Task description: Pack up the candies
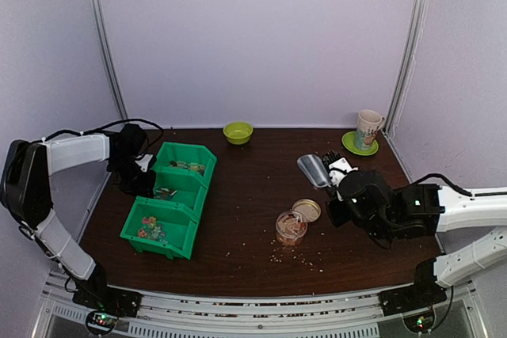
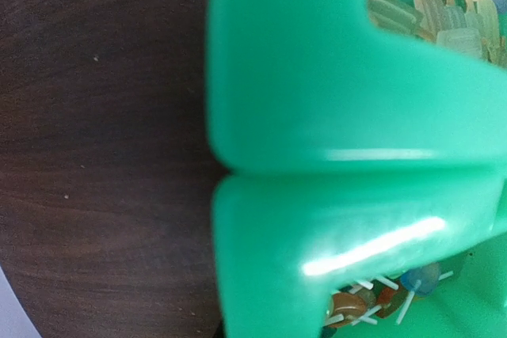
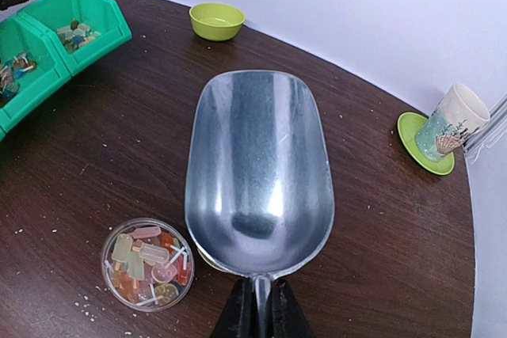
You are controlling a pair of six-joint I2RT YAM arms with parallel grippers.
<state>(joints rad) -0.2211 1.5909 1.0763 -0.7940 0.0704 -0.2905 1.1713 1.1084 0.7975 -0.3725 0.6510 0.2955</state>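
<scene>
Candies (image 3: 148, 263) in one clear tub (image 3: 104, 252), three green bins (image 1: 158, 244), one scoop (image 3: 257, 164)

The scoop (image 3: 257, 164) looks smooth metal; the bins (image 2: 317, 77) glossy plastic; the table (image 3: 380, 219) seemingly matt wood.

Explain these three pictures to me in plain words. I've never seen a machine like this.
This is two robot arms bolted at the near edge of a brown table. The wide picture looks down from above and behind them; the other two come from cameras on each wrist. The right end effector, the two-fingered grasping part, is shut on an empty metal scoop. Beside it stand a clear tub of candies and its lid. The left end effector is closed at the side of three green bins holding more candies; its camera shows their walls up close, some candies and bare table, so a grip cannot be confirmed. At the back sit a lime bowl and a cup on a green saucer.
</scene>
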